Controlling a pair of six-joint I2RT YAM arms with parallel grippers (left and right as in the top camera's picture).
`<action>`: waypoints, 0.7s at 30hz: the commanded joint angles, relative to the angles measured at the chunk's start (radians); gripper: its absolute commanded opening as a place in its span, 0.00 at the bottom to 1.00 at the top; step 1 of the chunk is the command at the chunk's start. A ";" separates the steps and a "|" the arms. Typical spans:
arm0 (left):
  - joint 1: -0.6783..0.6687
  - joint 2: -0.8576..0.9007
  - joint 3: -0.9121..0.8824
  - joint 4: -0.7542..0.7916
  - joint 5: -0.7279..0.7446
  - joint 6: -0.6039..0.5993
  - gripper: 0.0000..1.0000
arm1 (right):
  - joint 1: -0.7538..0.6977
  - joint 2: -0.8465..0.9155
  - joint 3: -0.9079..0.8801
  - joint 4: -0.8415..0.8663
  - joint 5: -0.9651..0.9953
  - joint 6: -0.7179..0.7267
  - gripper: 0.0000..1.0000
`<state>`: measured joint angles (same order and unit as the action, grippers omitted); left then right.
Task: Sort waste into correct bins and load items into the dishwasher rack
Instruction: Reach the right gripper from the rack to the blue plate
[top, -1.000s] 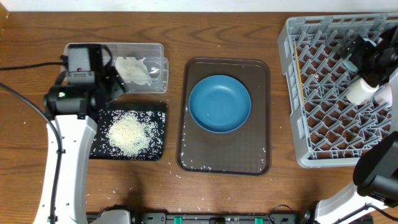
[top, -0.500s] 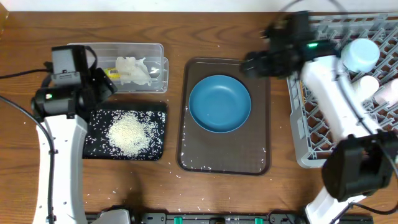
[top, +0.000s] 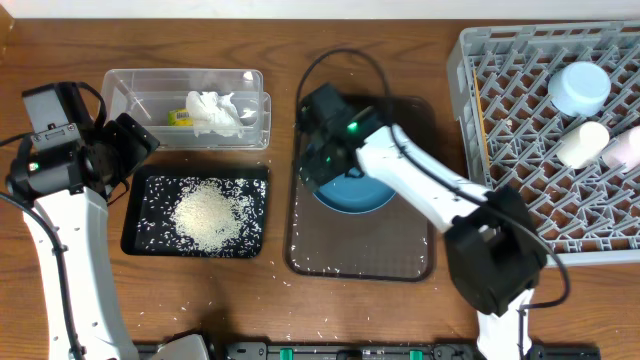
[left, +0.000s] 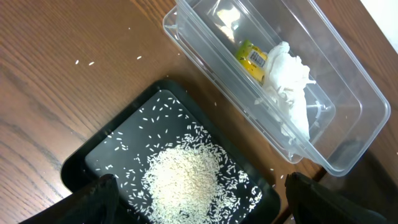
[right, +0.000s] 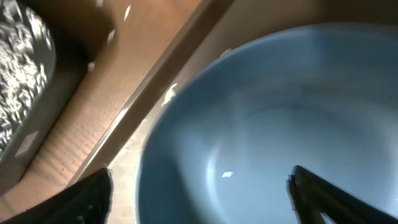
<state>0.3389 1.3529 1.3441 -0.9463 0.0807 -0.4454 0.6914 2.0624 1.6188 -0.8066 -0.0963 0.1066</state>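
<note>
Overhead: my right gripper (right: 199, 190) jumped from rack (top: 520, 200) to plate (top: 368, 198) rim, jaws wide, empty; left gripper (left: 199, 196) also released. Plate loads next.

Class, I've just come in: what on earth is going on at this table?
Two robot arms are clearing a table. The right gripper is open, low over the dark-blue plate on the brown tray, with nothing gripped. The left gripper hangs open and empty above the black tray with the rice heap. The snack wrapper and napkin lie in the clear box. The grey rack holds a light-blue bowl, a white cup and a second cup.
</note>
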 joint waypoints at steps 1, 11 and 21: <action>0.005 0.000 0.008 -0.007 0.013 -0.005 0.88 | 0.041 0.029 -0.007 -0.018 0.021 -0.007 0.77; 0.005 0.000 0.008 -0.007 0.013 -0.005 0.89 | 0.124 0.048 -0.024 -0.038 0.161 0.053 0.60; 0.005 0.000 0.008 -0.007 0.013 -0.005 0.89 | 0.147 0.099 -0.032 -0.008 0.251 0.133 0.34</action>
<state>0.3386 1.3529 1.3437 -0.9466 0.0917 -0.4454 0.8349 2.1563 1.5875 -0.8211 0.1112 0.1986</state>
